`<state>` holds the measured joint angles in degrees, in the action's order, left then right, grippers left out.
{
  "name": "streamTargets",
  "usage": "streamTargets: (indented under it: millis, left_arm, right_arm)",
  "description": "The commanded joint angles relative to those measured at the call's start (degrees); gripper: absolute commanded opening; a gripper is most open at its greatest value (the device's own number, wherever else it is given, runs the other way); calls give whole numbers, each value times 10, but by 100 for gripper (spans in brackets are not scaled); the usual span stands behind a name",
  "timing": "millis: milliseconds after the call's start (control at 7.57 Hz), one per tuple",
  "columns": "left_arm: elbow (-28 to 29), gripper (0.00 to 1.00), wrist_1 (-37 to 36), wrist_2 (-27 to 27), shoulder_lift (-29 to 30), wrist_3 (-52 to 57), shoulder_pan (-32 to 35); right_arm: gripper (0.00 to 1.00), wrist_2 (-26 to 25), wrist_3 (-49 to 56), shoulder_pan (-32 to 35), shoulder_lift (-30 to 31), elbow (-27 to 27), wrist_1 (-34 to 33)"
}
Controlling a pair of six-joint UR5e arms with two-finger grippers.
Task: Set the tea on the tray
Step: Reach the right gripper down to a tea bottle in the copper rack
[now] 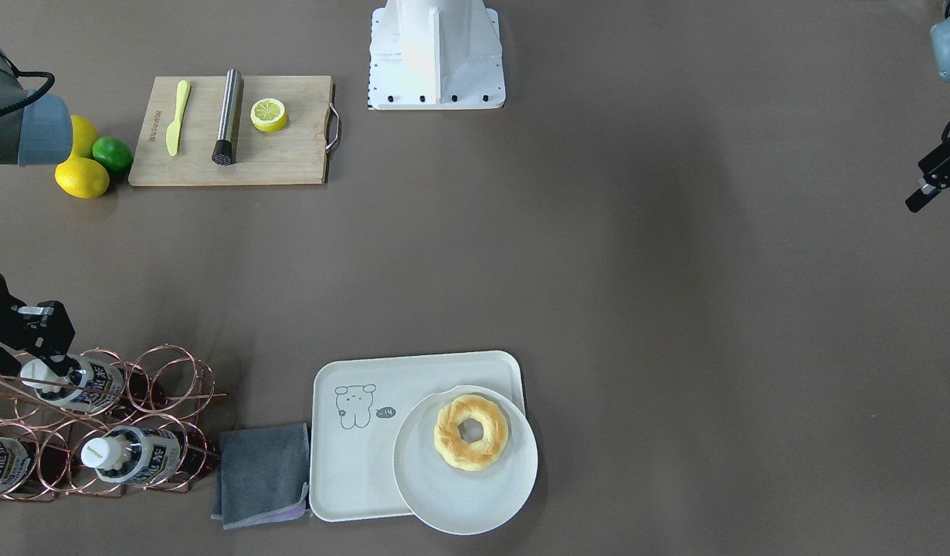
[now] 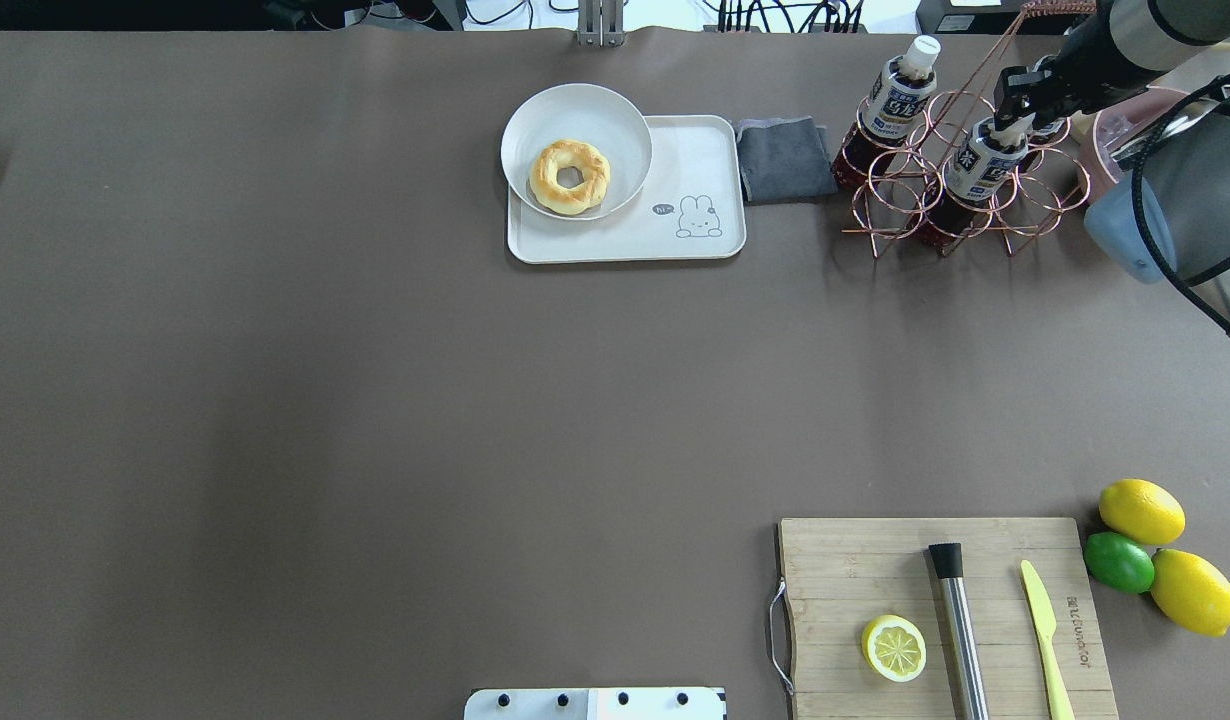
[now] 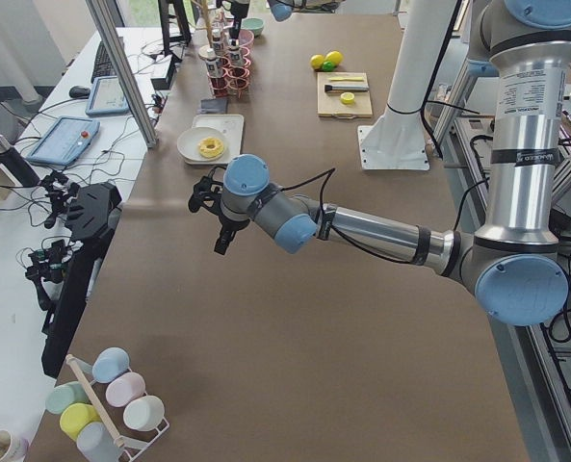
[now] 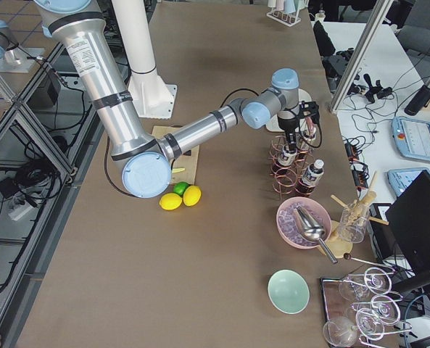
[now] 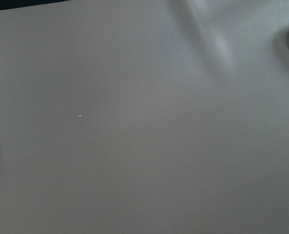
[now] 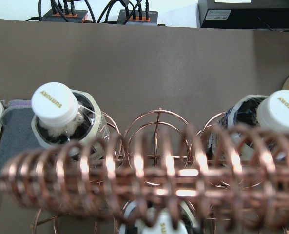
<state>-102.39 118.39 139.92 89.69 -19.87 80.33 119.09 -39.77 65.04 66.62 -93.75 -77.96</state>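
Three alike bottles stand upright, caps up, in a copper wire rack (image 1: 183,386) on the robot's right side of the bench (image 1: 676,309), at the edge far from its base. The tea (image 1: 77,384) is the bottle in the rack's row nearer the robot, so it is not on the tray (image 1: 351,463). The right end effector (image 2: 1008,120) is down at the bottle's white cap, with its fingers about the neck as far as the overhead view shows. They have not yet closed on it. The right wrist camera catches only the rim of that cap behind a blurred copper coil. A second bottle (image 1: 131,455) and a third bottle (image 1: 2,465) sit in the farther row.

The tray lies near the rack, with a folded grey cloth (image 1: 262,475) between them that touches the tray's edge. A round white plate (image 1: 475,494) rests partly on the tray and overhangs its rim, and it carries a ring-shaped pastry (image 1: 471,431). The end of the tray with the drawn bear is bare.

The left end effector (image 1: 924,194) hovers over bare bench, well apart from all this, with nothing in it. It is wide open.
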Motion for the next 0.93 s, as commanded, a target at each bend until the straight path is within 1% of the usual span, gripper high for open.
streamTargets:
  millis: [0, 264, 397, 529, 661, 793]
  left_arm:
    - [0, 99, 0, 0, 0, 3, 0]
    - [0, 99, 1, 2, 0, 4, 0]
    - [-1, 99, 1, 3, 0, 4, 0]
    - [-1, 99, 1, 3, 0, 4, 0]
    - [-1, 99, 1, 3, 0, 4, 0]
    - [-1, 99, 1, 3, 0, 3, 0]
  right_arm:
    - [0, 0, 0, 0, -9, -1, 0]
    - [0, 5, 0, 8, -11, -5, -2]
    - [0, 10, 1, 22, -11, -16, -9]
    - [0, 29, 1, 39, -10, -25, -10]
    - [0, 37, 2, 53, -9, -40, -10]
    - [0, 37, 7, 63, -10, -61, -31]
